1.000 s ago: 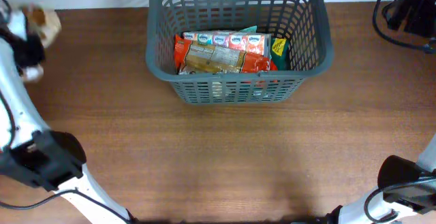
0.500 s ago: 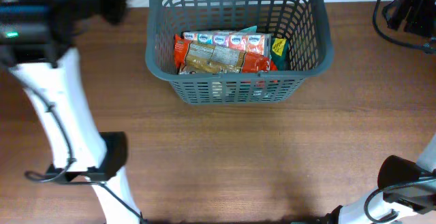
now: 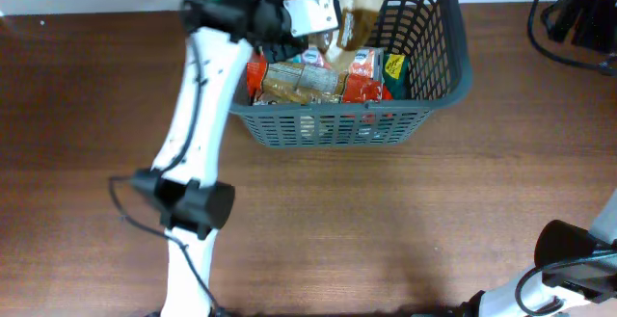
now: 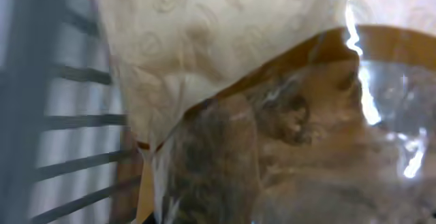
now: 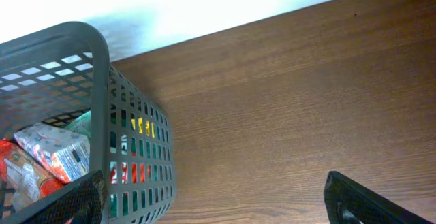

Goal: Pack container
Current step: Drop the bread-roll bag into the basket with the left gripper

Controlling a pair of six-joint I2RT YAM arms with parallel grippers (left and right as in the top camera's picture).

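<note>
The dark grey basket [image 3: 333, 124] stands at the table's back middle and holds red snack packets [image 3: 308, 81] and a green packet [image 3: 397, 69]. My left gripper [image 3: 328, 16] is over the basket's back half, shut on a clear bag of brown snacks [image 3: 359, 23]. In the left wrist view this bag [image 4: 272, 101] fills the frame, with the basket's slotted wall [image 4: 41, 115] at the left. My right gripper [image 3: 576, 18] is far right of the basket. Its fingers [image 5: 218, 210] are spread wide and empty, and the basket [image 5: 102, 67] lies to their left.
Brown wooden table [image 3: 386, 221] with a white surface behind its far edge. My left arm [image 3: 198, 115] stretches from the front left up to the basket. A black cable [image 3: 540, 28] loops at the back right. The right arm's base [image 3: 574, 259] sits at the front right.
My left arm has swung from the far left edge across to the basket, carrying the snack bag, which now hangs over the basket. The right arm has not moved.
</note>
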